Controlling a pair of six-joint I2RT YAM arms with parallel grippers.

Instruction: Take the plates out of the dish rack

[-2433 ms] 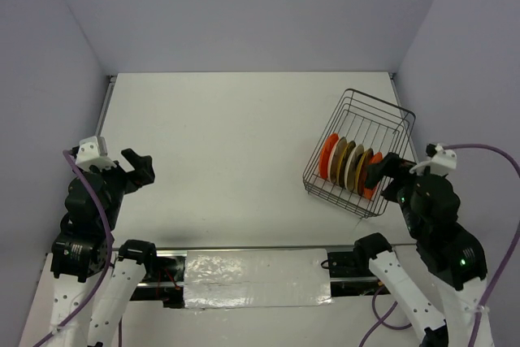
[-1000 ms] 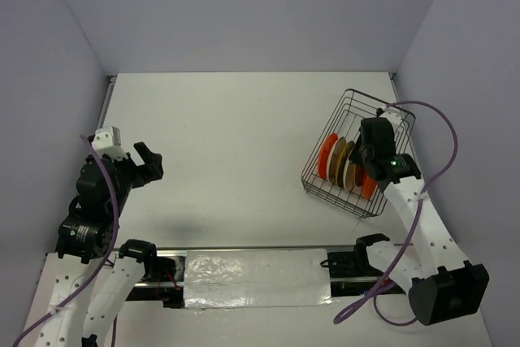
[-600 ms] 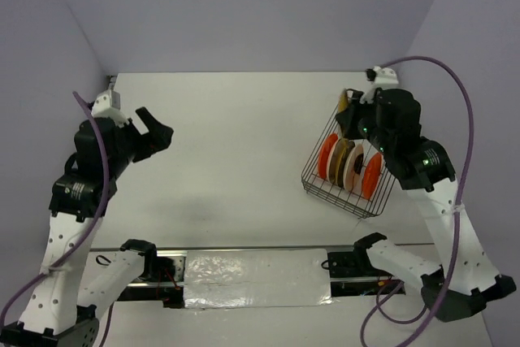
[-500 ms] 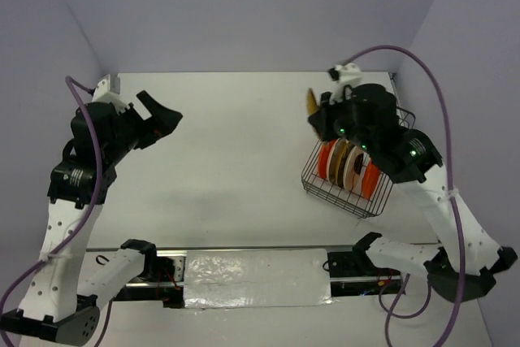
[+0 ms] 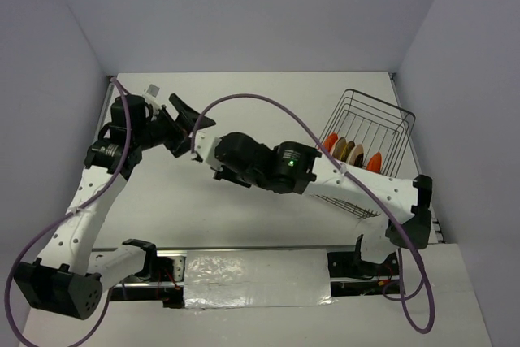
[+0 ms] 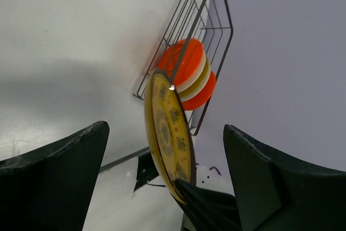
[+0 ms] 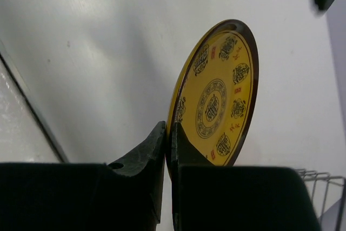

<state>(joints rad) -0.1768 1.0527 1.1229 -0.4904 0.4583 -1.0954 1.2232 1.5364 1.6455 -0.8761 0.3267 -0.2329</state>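
My right gripper (image 7: 168, 127) is shut on the lower rim of a yellow-brown patterned plate (image 7: 221, 93), which it holds on edge above the table's left half. My left gripper (image 6: 165, 128) is open, with one finger on either side of that plate (image 6: 168, 133), neither finger touching it. From above, both grippers meet at the upper left: the left gripper (image 5: 185, 126) faces the right gripper (image 5: 200, 149). The dark wire dish rack (image 5: 382, 115) stands at the right. It holds upright plates: orange ones (image 5: 329, 145) (image 5: 374, 160) with brownish ones (image 5: 348, 150) between. The rack (image 6: 212, 22) also shows behind the held plate.
My right arm (image 5: 325, 176) stretches high above the table from its base at the right to the upper left. A taped strip (image 5: 256, 278) runs along the near edge. Walls close the table at the back and both sides.
My right gripper lifted a patterned plate out of the rack and carried it left across the table. My left arm reached in, so its open fingers now straddle the plate.
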